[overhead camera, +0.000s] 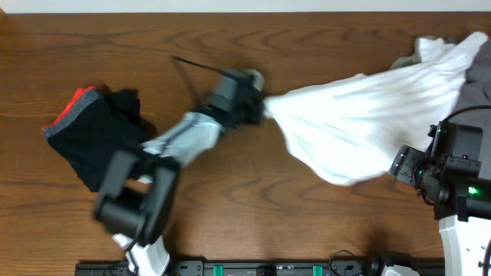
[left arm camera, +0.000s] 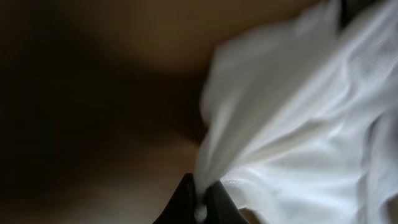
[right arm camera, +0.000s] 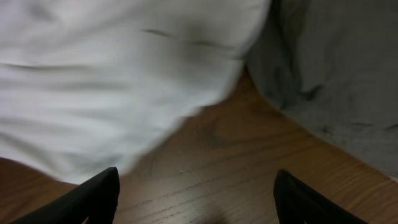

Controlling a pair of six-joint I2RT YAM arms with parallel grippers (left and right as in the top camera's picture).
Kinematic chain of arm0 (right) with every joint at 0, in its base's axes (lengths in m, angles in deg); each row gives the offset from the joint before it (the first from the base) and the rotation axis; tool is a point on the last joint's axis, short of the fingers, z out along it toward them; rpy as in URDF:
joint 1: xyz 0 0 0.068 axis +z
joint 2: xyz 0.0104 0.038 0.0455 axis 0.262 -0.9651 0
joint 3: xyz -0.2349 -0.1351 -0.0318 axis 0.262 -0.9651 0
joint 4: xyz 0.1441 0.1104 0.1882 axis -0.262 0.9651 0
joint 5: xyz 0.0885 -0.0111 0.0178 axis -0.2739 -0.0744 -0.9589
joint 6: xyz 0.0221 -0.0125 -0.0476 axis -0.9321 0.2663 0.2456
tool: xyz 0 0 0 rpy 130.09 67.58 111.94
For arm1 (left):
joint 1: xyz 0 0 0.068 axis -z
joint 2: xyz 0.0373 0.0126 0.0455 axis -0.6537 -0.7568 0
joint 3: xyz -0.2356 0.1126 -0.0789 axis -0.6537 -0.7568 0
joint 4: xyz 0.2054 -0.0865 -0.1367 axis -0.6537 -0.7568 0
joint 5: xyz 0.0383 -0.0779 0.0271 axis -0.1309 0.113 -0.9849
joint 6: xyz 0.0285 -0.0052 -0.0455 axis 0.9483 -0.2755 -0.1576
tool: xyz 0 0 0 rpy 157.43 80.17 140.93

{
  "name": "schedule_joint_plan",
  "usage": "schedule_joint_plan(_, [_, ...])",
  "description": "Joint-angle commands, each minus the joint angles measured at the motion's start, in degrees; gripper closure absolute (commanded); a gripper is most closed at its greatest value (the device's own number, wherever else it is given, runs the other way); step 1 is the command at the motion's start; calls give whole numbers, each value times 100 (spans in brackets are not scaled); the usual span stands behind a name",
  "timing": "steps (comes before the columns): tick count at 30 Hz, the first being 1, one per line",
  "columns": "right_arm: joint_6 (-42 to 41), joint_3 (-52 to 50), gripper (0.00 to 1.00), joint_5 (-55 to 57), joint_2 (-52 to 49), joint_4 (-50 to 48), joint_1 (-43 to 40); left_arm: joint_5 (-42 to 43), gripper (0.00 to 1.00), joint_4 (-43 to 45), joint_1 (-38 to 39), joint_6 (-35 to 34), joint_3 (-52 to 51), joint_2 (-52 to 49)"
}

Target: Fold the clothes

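Near bench [overhead camera: 307,222] centre, left tool [overhead camera: 263,104] pinches a thin white T-shirt [overhead camera: 360,123] corner that may slip under tension; right tool [right arm camera: 198,202], four o'clock, stands spread.

a dark brown wooden table [overhead camera: 322,215] with a flowing grain fills the view; a pale strip [overhead camera: 230,4] runs along its far edge, and soft even light falls across it

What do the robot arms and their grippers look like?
The left arm has a pale grey link, black joints and a thin black cable. The right arm has black housings, a green light and a white link. The left gripper and right gripper have black fingers.
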Motion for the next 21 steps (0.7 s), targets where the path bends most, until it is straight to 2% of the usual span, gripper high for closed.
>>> schedule_joint_plan(1, [37,50,23,17,39,11,-52,-286,89,-44,-901,249,66,546])
schedule_joint_plan(3, [35,50,23,15,39,9,-52,-192,2,-164,-1309,133,66,695])
schedule_joint_plan(8, [35,50,23,15,35,4,-52,531,2,-1276,-1768,136,66,807])
schedule_joint_plan(10, [35,50,23,15,35,4,-52,546,2,-2055,-1709,136,63,807])
schedule_joint_plan(14, [35,50,23,15,35,4,-52,815,2,-2979,-1403,138,55,807])
schedule_joint_plan(17, [35,50,22,15,35,4,-52,940,2,-3338,-997,138,4,807])
schedule_joint_plan(21, [35,50,22,15,35,4,-52,935,2,-3226,-326,133,-140,772])
